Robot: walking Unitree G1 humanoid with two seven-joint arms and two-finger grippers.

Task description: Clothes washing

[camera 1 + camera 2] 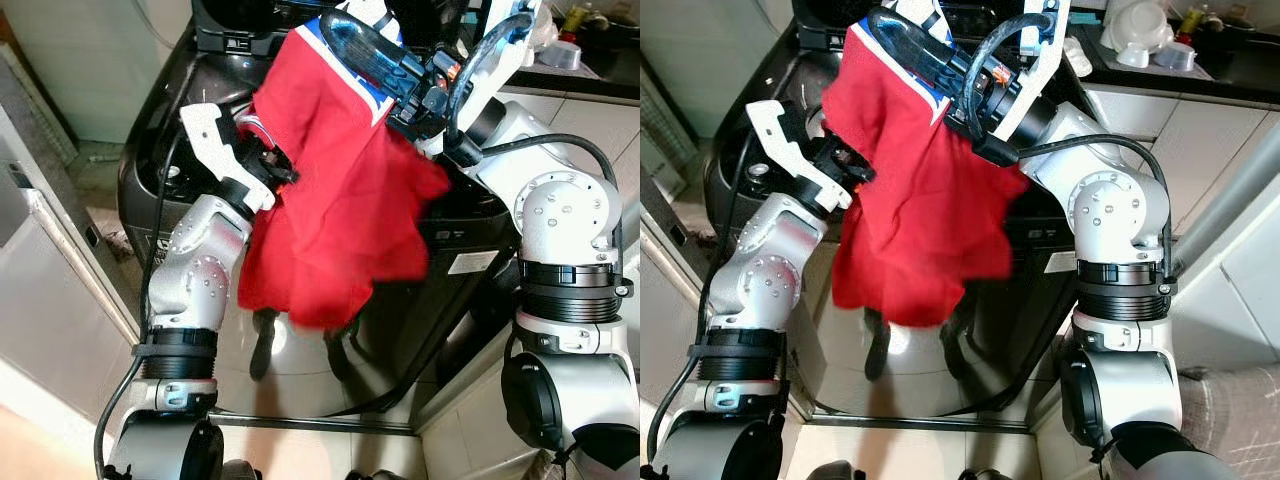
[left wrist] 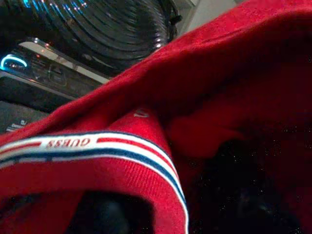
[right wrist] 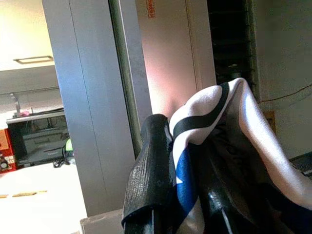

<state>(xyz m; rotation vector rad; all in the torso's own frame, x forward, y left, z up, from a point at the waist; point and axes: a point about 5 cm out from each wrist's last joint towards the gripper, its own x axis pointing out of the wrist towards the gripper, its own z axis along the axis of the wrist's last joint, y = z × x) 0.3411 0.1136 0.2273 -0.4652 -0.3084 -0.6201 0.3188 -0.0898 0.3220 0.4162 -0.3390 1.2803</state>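
A red garment point(image 1: 340, 210) with a white and blue striped trim point(image 2: 97, 146) hangs in front of me over the dark top-load washing machine point(image 1: 470, 235). Its lower half dangles before the machine's front. My left gripper point(image 1: 272, 165) meets the garment's left edge, and the cloth covers its fingers. My right gripper point(image 1: 365, 50) is raised above the machine and is shut on the striped top part, with white and blue fabric point(image 3: 195, 131) pinched between its black fingers point(image 3: 151, 170). The machine's drum point(image 2: 112, 24) and lit control panel point(image 2: 29, 68) lie behind the cloth in the left wrist view.
A dark counter with white bowls point(image 1: 1140, 40) stands at the back right. White cabinet fronts point(image 1: 1240, 230) run along the right. A grey panel point(image 1: 50, 290) stands close on the left. Dark reflections show on the machine's front.
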